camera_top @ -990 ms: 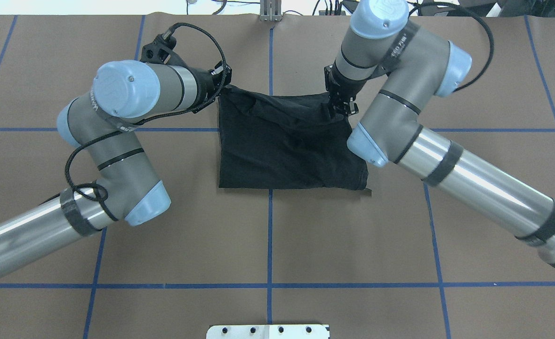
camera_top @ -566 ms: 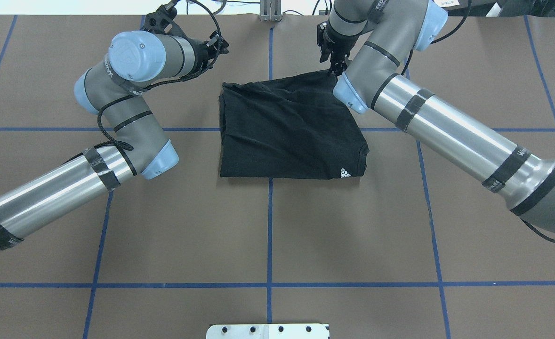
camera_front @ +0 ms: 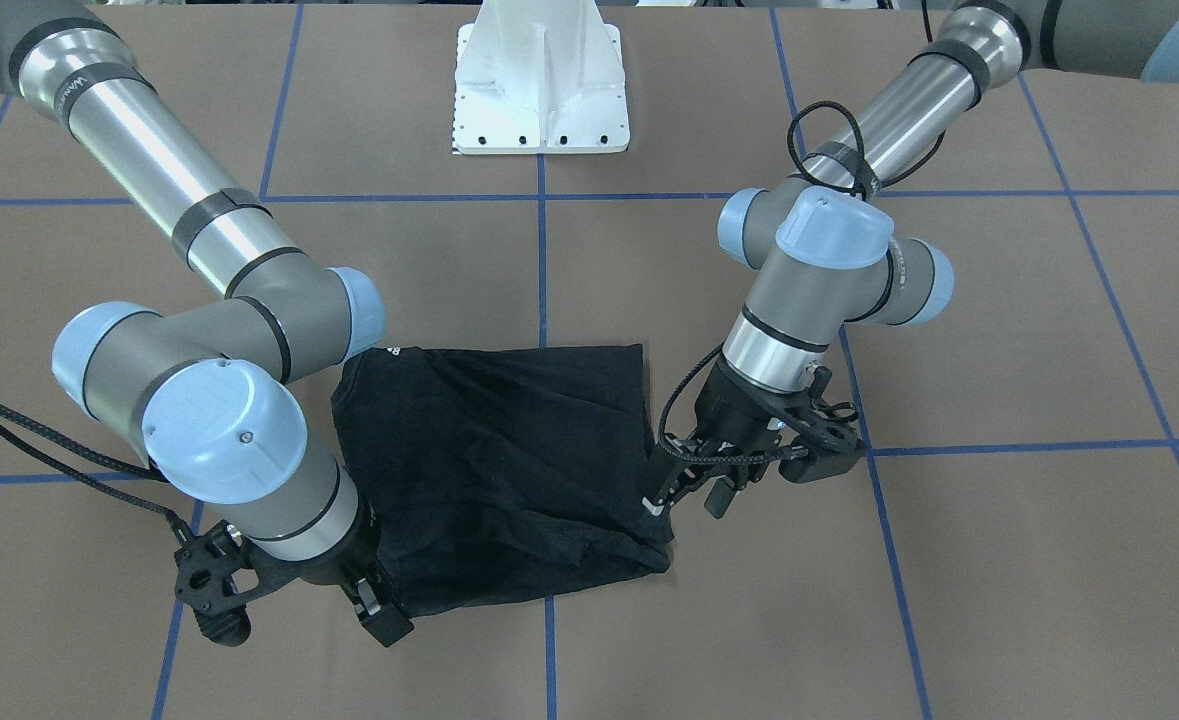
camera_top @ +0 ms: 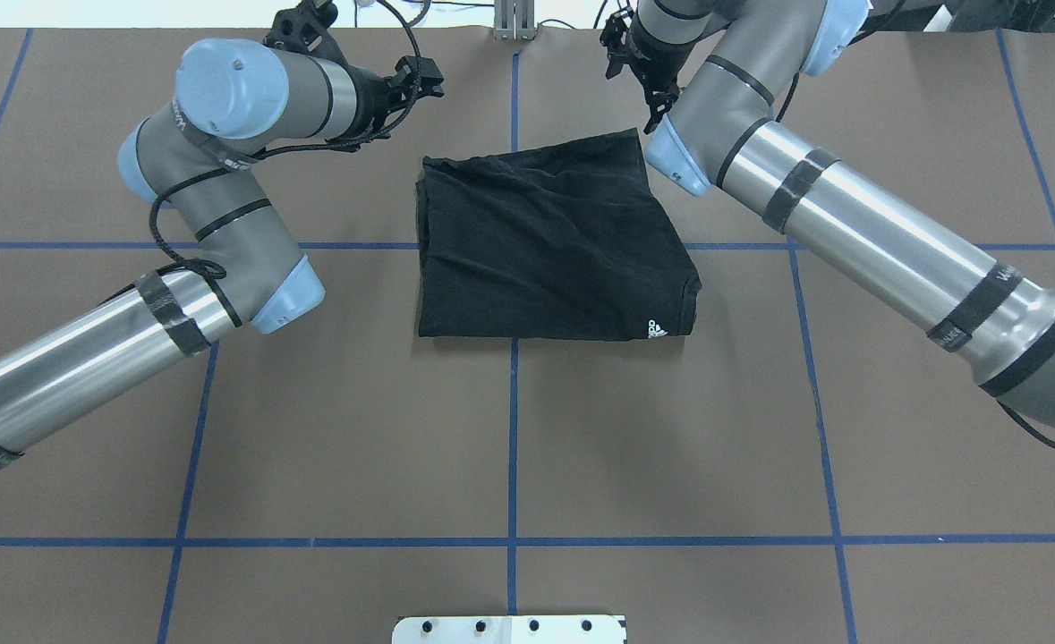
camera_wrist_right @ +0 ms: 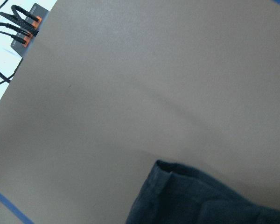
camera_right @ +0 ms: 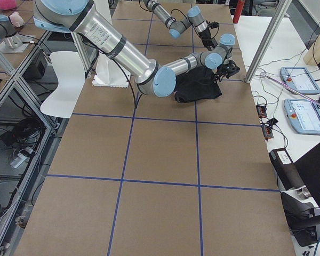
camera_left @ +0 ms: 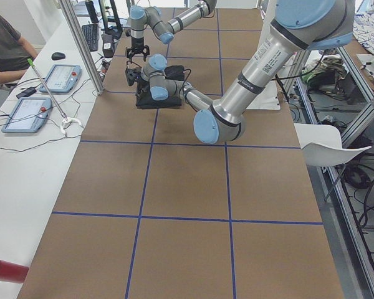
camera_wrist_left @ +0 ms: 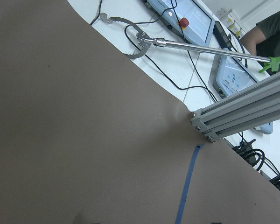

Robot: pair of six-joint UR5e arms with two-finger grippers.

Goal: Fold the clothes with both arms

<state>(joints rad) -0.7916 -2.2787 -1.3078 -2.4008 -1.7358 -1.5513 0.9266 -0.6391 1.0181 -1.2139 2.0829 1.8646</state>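
The clothes, one black T-shirt (camera_top: pixel 545 241), lie folded into a rough square on the brown table, plain side up, with a small white logo (camera_top: pixel 659 329) at the near right corner. Neither gripper touches it. My left gripper (camera_top: pixel 421 79) hovers open beyond the shirt's far left corner; in the front-facing view the left gripper (camera_front: pixel 687 495) hangs beside the shirt (camera_front: pixel 489 470). My right gripper (camera_top: pixel 652 100) stands open just past the far right corner, and shows as the right gripper (camera_front: pixel 379 612) at the cloth's edge. The right wrist view catches one shirt corner (camera_wrist_right: pixel 200 200).
The white base pedestal (camera_front: pixel 539 90) stands at the robot's side. An aluminium post (camera_top: pixel 514 22) rises at the far edge. Beyond it a white bench holds control tablets (camera_right: pixel 304 114) and cables, with a seated person (camera_left: pixel 6 43). Blue tape lines (camera_top: pixel 513 447) grid the table.
Both grippers carried the shirt's far edge outward and laid it flat. The left let go first, then the right; both have drawn back toward the far edge.
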